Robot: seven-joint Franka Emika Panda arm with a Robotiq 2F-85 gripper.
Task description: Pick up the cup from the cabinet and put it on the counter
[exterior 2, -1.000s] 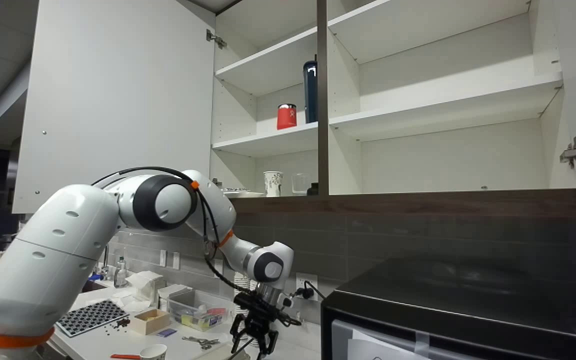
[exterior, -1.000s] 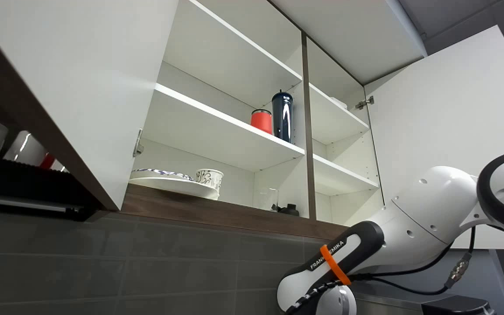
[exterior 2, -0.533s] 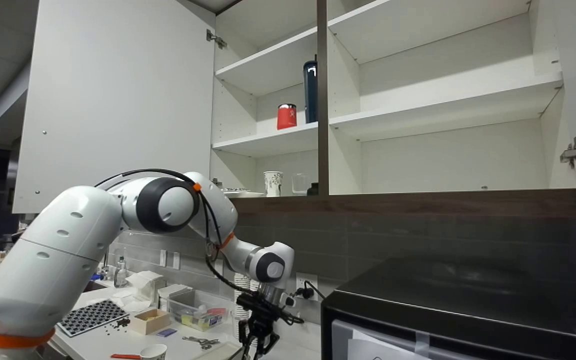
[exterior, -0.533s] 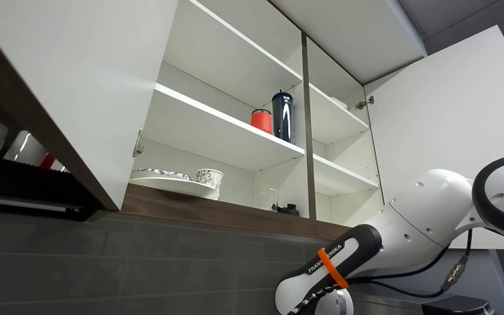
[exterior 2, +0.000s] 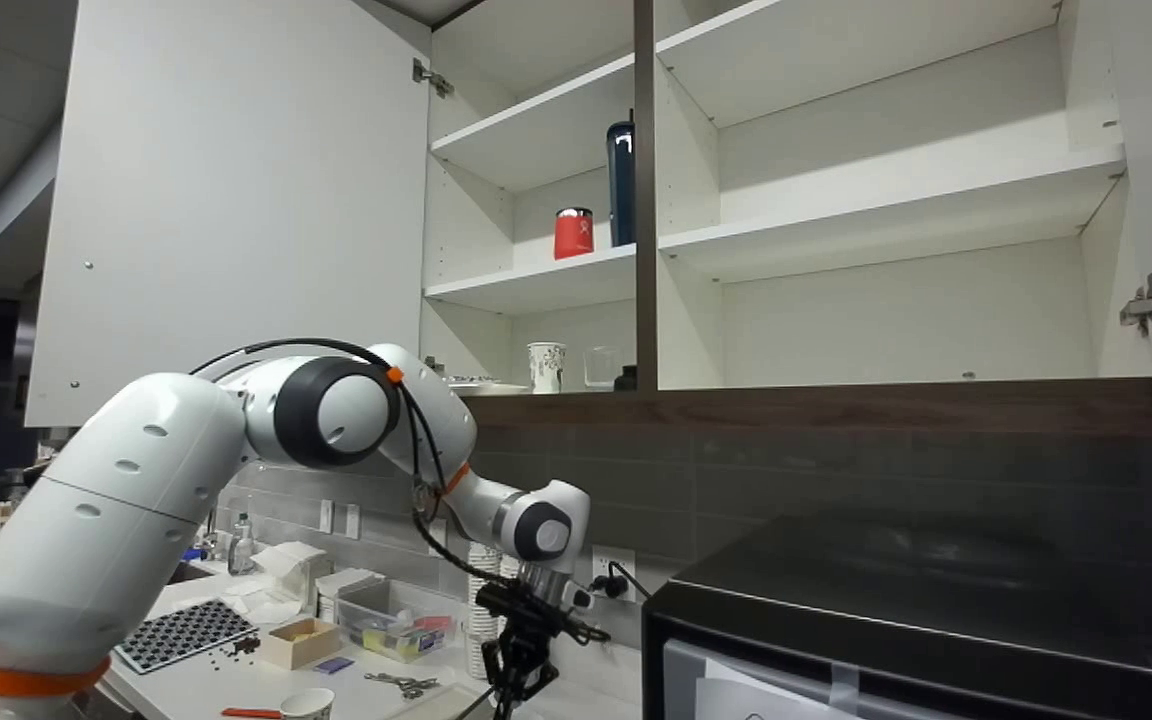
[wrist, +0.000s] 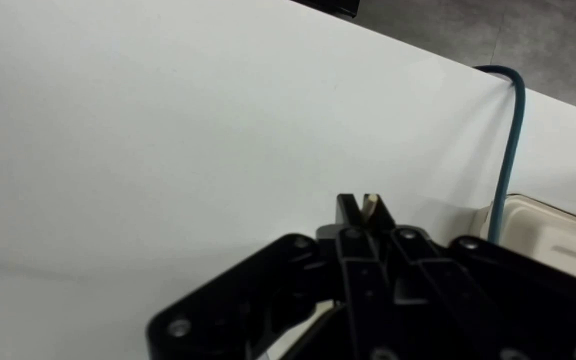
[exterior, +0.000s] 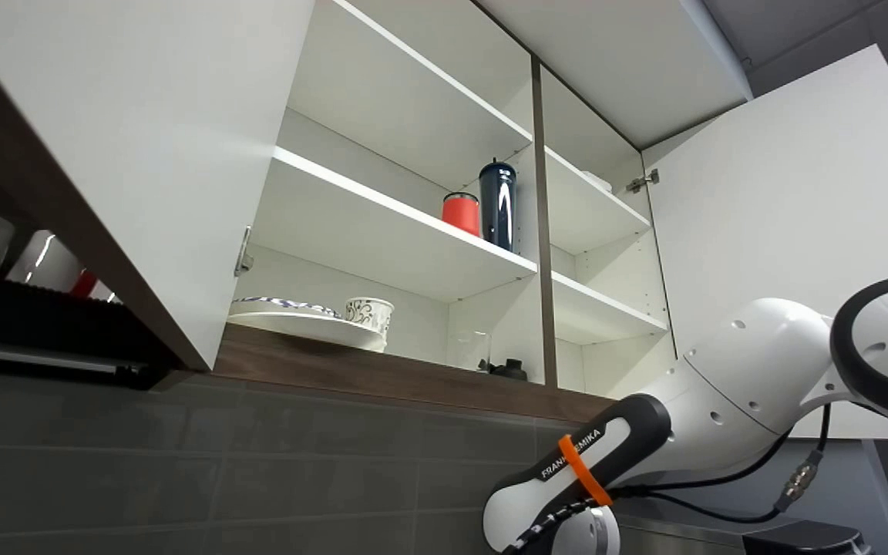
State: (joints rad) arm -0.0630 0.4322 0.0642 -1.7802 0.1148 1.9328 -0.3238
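Observation:
The cup (exterior: 370, 312), pale with patterned sides, stands beside plates on the bottom of the open white cabinet (exterior: 382, 378); it also shows in an exterior view as an upright cup (exterior 2: 546, 368). My gripper (exterior 2: 506, 706) is well below the cabinet, pointing down near the white counter (wrist: 158, 130). In the wrist view the black jaws of the gripper (wrist: 359, 202) are brought together above the counter. A small pale stick-like bit shows at their tips; whether they hold it I cannot tell. The cup is out of the wrist view.
A clear tumbler (exterior 2: 600, 367) stands near the cup. Above are a red cup (exterior 2: 573, 233) and dark bottle (exterior 2: 621, 185). A black appliance (exterior 2: 896, 610) stands beside the arm. A blue-green cable (wrist: 510, 145) crosses a beige tray (wrist: 558, 245). Another patterned cup (exterior 2: 308, 704) sits on the counter.
The jaws have gone from wide apart to together. The arm has shifted slightly downward. The cup and everything else in the cabinet stayed put.

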